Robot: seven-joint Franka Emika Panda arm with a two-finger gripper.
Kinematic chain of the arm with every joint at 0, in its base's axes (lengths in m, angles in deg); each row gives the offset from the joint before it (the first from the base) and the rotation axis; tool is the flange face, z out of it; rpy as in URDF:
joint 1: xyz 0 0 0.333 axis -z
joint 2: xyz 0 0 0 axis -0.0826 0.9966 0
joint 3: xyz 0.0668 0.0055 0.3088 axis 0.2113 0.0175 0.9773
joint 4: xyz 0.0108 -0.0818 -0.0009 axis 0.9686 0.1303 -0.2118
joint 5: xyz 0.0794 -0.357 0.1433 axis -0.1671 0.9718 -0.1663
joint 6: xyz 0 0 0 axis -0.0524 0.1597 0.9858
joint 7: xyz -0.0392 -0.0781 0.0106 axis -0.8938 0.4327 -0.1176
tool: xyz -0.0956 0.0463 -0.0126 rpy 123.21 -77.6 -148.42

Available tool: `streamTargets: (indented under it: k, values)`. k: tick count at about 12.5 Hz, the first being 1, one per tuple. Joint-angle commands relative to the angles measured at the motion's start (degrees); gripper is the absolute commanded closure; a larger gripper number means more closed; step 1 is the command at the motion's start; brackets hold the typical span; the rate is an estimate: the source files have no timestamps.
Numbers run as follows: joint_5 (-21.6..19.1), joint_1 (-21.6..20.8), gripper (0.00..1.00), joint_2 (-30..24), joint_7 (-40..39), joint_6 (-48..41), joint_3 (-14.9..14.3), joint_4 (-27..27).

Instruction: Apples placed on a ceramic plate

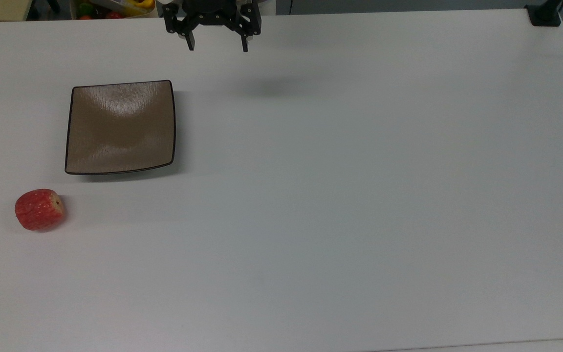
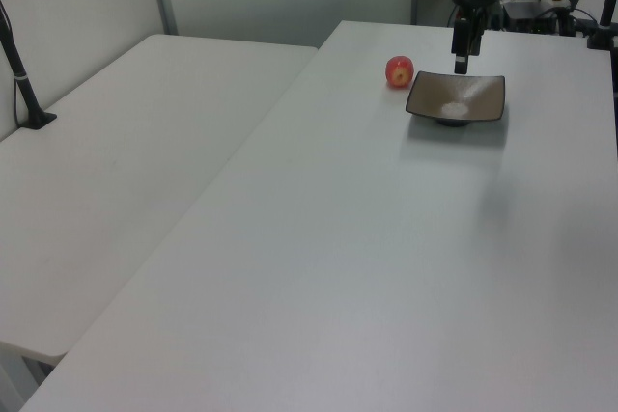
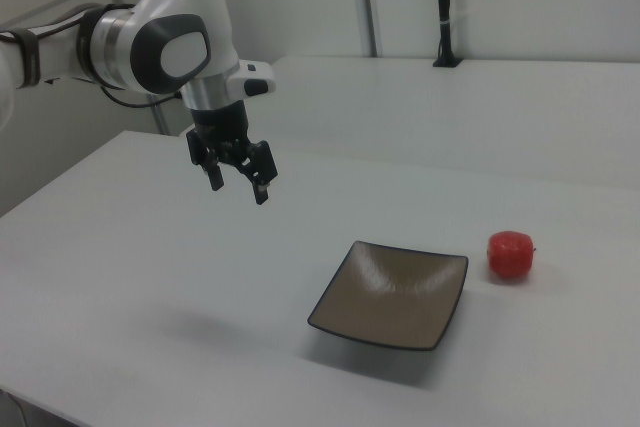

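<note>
Jaws spread wide, your gripper [image 3: 239, 185] hangs empty above the table [image 1: 340, 205]; reach past the plate [image 1: 120, 128] to the apple [image 1: 39, 209].

White worktop [image 1: 340, 205] carries a brown ceramic plate [image 1: 120, 128]; apple [image 1: 39, 209] sits near the plate's corner, apart.

Apple [image 1: 39, 209]: red, pale yellowish streaks. Plate [image 1: 120, 127] beside it: glossy brown, thin dark rim, faint ripples. Table [image 1: 340, 195]: plain white. Gripper [image 1: 218, 45]: black.
</note>
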Motion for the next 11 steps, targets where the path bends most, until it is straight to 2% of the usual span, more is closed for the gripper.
streamTargets:
  k: [1, 8, 11]
  values:
    - [0.53, -0.25, 0.00, -0.95, 0.65, 1.56, -0.36, 0.51]
    - [0.44, -0.07, 0.00, -0.69, 0.65, 1.83, -0.45, 0.07]
    - [0.44, 1.42, 0.00, 1.59, 2.66, 2.97, -0.54, -3.09]
